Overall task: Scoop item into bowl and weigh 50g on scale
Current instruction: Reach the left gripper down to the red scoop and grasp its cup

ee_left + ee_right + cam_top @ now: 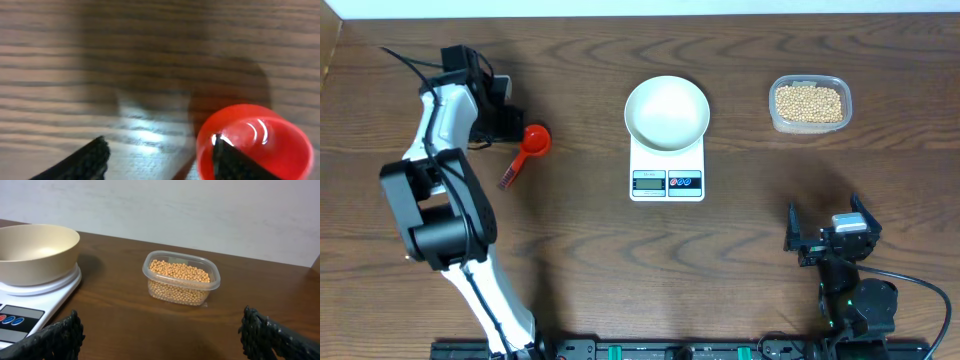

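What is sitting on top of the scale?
The white bowl sits on the scale, empty inside. It covers most of the platform; only the display and buttons in front show.

bare table [570, 260] between arms, scale [667, 170] and bowl [666, 112] mid-table

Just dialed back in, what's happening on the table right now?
The left hand is down at the red scoop at the table's left side, fingers around the scoop's cup end; whether it has a grip yet can't be told. The white bowl sits empty on the scale. The beans are all in the clear tub at the back right. The right hand is parked open near the front edge, touching nothing.
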Available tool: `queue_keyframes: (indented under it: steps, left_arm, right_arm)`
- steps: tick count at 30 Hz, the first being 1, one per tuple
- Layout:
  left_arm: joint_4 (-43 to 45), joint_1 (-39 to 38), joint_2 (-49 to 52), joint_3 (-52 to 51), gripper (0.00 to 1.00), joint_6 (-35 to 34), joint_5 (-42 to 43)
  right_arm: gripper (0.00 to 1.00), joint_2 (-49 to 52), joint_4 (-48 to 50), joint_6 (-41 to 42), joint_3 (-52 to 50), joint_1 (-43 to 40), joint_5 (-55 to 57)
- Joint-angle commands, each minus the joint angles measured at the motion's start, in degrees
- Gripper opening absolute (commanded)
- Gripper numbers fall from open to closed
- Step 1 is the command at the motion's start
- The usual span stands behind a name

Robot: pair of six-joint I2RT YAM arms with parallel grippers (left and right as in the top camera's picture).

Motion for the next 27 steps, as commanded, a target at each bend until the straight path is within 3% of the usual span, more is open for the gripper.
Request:
queue_keyframes:
  steps: [1,7,17,27]
  left_arm:
    - [0.5,-0.1,1.6,1.3,0.56,1.4,2.0]
    - [2.4,-0.1,2.0,0.5,0.31,1.4,5.0]
    - [2.6,-0.2,2.3,-0.9,0.32,0.6,6.9]
    - [4.5,-0.2,2.9,-0.9,0.3,-8.7,6.9]
  right_arm:
    - [0.99,-0.3,-0.3,-0.4,-0.1,0.5,0.1]
    - [0.99,-0.3,-0.3,-0.4,-0.1,0.5,0.2]
    - [0.99,-0.3,-0.3,-0.4,-0.1,0.5,0.2]
    - [0.99,-0.3,-0.3,-0.4,-0.1,0.5,0.1]
